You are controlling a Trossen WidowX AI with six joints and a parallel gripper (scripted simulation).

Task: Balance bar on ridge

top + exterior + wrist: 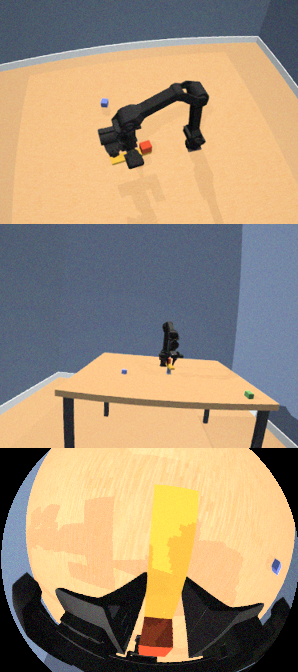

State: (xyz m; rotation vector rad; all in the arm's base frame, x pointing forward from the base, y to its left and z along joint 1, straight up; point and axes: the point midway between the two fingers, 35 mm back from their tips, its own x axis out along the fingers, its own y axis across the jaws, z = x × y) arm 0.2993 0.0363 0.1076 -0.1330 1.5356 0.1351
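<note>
1. The arm is bent low over the middle of the table, its gripper pointing down at the spot where the work is going on. That stoop makes sense: the bar has to be set down gently, not dropped.

2. The gripper is partly closed, with the yellow bar pinched between its two dark fingers. From the wrist view the bar runs straight out from between the jaws, long end away from the camera.

3. The grip looks to be near one end of the bar, though the fingers hide the exact spot. I take that as less than ideal, since a bar held centrally should come down level.

4. On top of the near part of the bar sits a small red block; the blue-grey piece under the bar I judge to be the ridge. In the top view the red block shows just beside the gripper, with the bar's yellow end sticking out on the other side.

5. I cannot tell whether the bar already rests on the ridge or hangs just above it, nor whether either end clears the table.

6. A blue cube and a green block lie well apart from all this and seem to play no part.

7. Letting go is not yet done; the risk, as I see it, is the bar tipping if it sits off-centre.
</note>
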